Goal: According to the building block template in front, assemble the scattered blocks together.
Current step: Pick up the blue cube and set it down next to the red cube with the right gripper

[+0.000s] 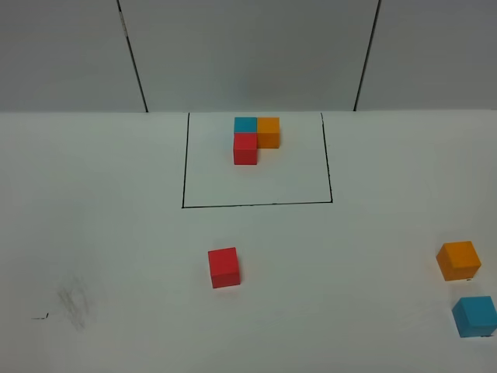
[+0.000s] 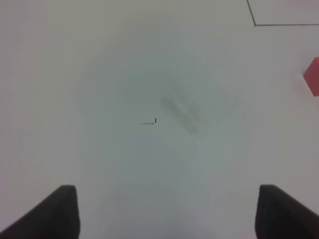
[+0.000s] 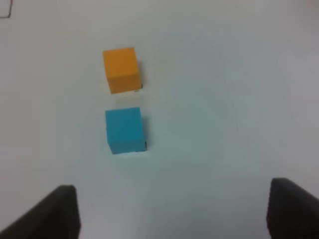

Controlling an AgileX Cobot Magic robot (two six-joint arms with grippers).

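Observation:
The template (image 1: 255, 138) is an L of blue, orange and red cubes inside a black-line rectangle (image 1: 256, 205) at the back of the table. A loose red cube (image 1: 224, 267) sits in front of the rectangle; its edge shows in the left wrist view (image 2: 313, 75). A loose orange cube (image 1: 458, 259) and a loose blue cube (image 1: 474, 315) lie at the right edge, also in the right wrist view (image 3: 120, 69) (image 3: 124, 130). My left gripper (image 2: 167, 211) is open and empty over bare table. My right gripper (image 3: 169, 211) is open and empty, short of the blue cube.
A grey smudge (image 1: 75, 303) and a small black mark (image 1: 40, 316) lie on the white table at front left. Grey wall panels with black seams (image 1: 133, 58) stand behind the table.

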